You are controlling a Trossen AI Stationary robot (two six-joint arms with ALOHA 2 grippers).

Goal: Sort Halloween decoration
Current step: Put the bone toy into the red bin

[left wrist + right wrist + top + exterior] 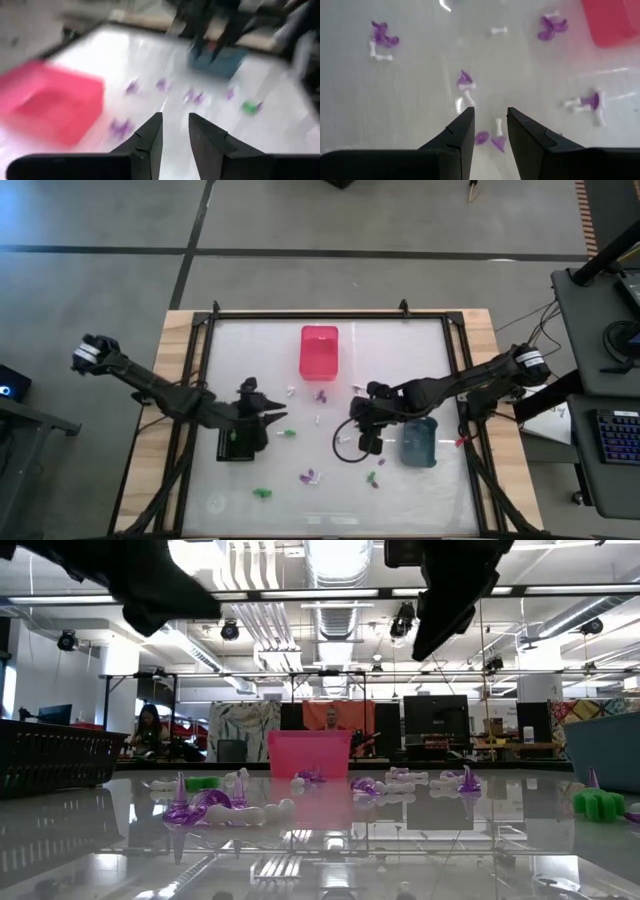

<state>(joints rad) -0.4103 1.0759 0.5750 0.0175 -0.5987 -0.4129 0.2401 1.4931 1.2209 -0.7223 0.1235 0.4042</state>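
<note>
Both grippers, left (175, 131) and right (490, 125), hung slightly parted, empty; the pink plastic bin (319, 351) stood at twelve o'clock beyond tiny scattered purple, white and green plastic pieces (465, 80).

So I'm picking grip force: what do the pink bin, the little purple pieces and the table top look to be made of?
Pink bin: likely moulded plastic, slightly translucent, smooth walls, as the low view suggests. Purple pieces: probably glossy, see-through plastic; they glint and look hard. Table top: a smooth, shiny sheet, perhaps acrylic or glass, since it mirrors the pieces and ceiling lights in the low view.
</note>
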